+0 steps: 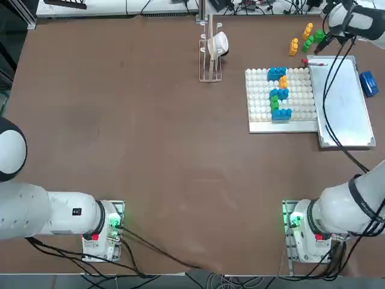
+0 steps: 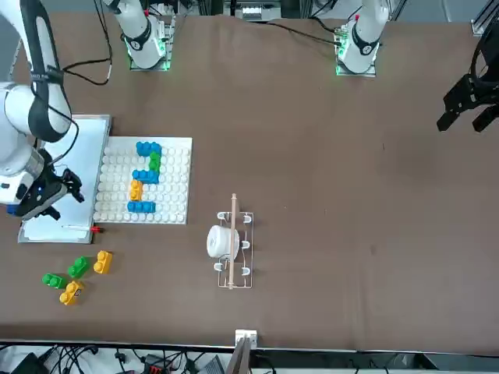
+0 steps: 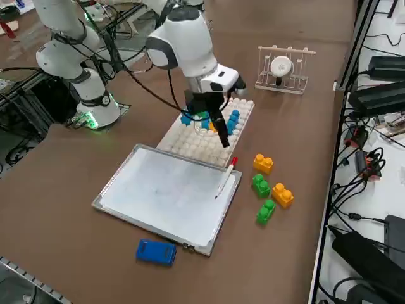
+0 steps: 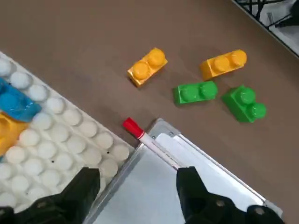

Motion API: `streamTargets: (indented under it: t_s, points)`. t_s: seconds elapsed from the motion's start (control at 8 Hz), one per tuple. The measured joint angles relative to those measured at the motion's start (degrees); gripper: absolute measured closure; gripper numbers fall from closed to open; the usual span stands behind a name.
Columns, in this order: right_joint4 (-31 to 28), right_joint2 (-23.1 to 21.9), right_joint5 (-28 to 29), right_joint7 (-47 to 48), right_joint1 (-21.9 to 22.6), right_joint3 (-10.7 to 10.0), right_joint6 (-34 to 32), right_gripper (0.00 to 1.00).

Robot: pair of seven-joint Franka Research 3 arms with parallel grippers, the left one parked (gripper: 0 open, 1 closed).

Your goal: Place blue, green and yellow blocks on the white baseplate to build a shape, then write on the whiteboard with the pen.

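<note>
Above the far end of the whiteboard point(image 3: 168, 193), your right tool point(image 3: 212, 130) hangs over the corner where the board meets the white baseplate point(image 1: 260, 111), its two black fingers point(image 4: 196, 191) spread wide and holding nothing. You can see the pen point(image 4: 152, 140) lying on the whiteboard along its far short edge, pale barrel flat on the surface and red end point(image 3: 233, 162) poking just past the frame toward the baseplate; in the wrist view it sits between the spread fingers and a little beyond them, and it is not touched. On the baseplate stands the shape point(image 1: 280, 94), a narrow S-like figure of blue, green and orange-yellow bricks joined together, set about midway between the side of the plate nearest the whiteboard and the opposite side. Baseplate and whiteboard lie side by side on the brown table point(image 1: 150, 156), their long edges touching or nearly so. Beyond the pen's end, on the bare table, you have four loose blocks near one another: two orange-yellow blocks point(image 3: 263, 164) and two green blocks point(image 3: 260, 184). Just beside the whiteboard's outer long edge lies a chunky blue eraser point(image 3: 155, 251). Well apart from all this, toward the middle of the far side of the table, a small wire rack point(image 1: 210, 60) holds a white cup point(image 1: 218, 43).
</note>
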Motion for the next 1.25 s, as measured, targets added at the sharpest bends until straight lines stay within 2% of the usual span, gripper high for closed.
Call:
streamTargets:
  t_s: [0.25, 0.88, 1.25]
  points:
    - [2.2, 2.9, -0.3, -10.7, -0.7, 0.0, 0.1, 0.0]
    - [2.7, 6.3, -0.3, -41.2, -1.6, 0.1, 0.0, 0.0]
    - [4.8, 9.6, -0.2, -49.1, -1.7, 0.3, 0.1, 0.0]
